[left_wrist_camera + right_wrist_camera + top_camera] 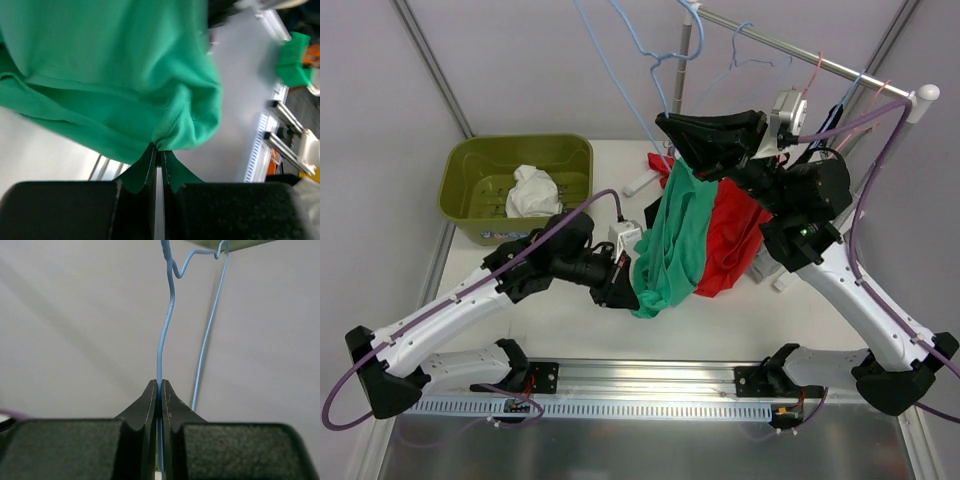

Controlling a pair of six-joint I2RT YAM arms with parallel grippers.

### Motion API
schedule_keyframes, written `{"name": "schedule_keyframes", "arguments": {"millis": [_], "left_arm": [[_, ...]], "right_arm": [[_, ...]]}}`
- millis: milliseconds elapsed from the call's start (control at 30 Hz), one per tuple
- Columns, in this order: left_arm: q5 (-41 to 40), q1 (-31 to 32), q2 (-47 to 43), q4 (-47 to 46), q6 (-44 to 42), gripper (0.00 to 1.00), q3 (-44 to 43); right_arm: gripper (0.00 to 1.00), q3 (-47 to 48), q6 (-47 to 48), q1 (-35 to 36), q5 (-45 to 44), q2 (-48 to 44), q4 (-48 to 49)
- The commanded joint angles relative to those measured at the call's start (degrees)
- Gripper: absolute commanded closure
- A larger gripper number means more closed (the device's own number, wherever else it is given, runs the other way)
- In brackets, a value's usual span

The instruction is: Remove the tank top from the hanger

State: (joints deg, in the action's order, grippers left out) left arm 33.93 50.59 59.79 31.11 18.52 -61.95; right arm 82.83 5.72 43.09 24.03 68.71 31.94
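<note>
Nearest, my left gripper (157, 150) has its jaws pressed together on a fold low on the green tank top (110, 65) — the cloth bunches right at my fingertips and hangs above the table (570, 320). Higher and further back, my right gripper (160, 385) pinches the blue wire hanger (167, 315), with the top draped just below it. A red garment (730, 240) hangs against the green, perhaps on the same hanger — I cannot tell. Beyond, the rail (800, 55) crosses overhead. Far left sits a green bin (470, 170) holding a white cloth (532, 190).
</note>
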Motion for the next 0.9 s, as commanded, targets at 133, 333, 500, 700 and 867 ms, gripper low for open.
{"name": "schedule_keyframes", "arguments": {"millis": [133,333,500,700,867], "left_arm": [[-20.46,0.04,-1.69,4.64,4.06,1.00,5.17],[-33.48,-0.05,-5.82,6.68,6.26,1.00,5.70],[-37.53,-0.05,-5.74,7.73,5.82,0.76,2.72],[-42.89,-0.05,-7.41,8.78,5.03,0.01,-0.36],[-43.95,0.04,-6.27,10.37,4.07,0.01,-1.06]], "right_arm": [[1.00,0.93,22.33,1.47,-23.06,-5.42,-0.28],[1.00,-0.72,15.03,2.44,-38.43,-11.57,-22.19],[1.00,-1.01,2.75,2.61,-48.42,-15.18,-35.42],[1.00,-1.88,-10.98,3.14,-56.36,-18.43,-48.02],[1.00,-1.18,-14.41,3.05,-60.33,-17.73,-52.95]]}}
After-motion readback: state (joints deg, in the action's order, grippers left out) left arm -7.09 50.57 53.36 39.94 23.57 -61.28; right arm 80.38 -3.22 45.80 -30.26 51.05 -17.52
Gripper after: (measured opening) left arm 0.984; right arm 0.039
